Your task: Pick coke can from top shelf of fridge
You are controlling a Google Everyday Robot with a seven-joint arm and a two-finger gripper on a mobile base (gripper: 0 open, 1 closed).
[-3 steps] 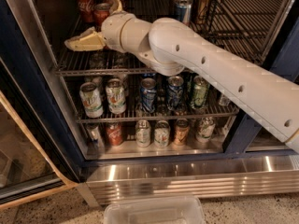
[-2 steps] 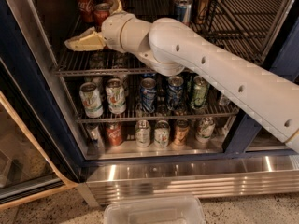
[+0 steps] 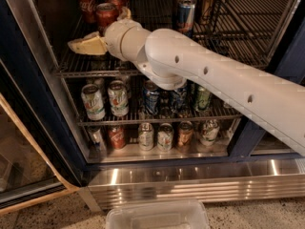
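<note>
Gripper (image 3: pixel 101 28) sits inside the fridge (image 3: pixel 25 95) over the top shelf (image 3: pixel 76 71), left side, spread astride the front coke can (image 3: pixel 106 14) — not visibly clamped — evidently aligned for closing.

The gripper (image 3: pixel 97 36) sits at the left of the top shelf (image 3: pixel 238 32); the arm (image 3: pixel 214 75) hides its base. The gripper covers the lower part of the coke can (image 3: pixel 106 13). The arm conceals several middle-rack cans (image 3: pixel 151 98). The bottom edge cuts off the plastic bin (image 3: pixel 157 216).
</note>
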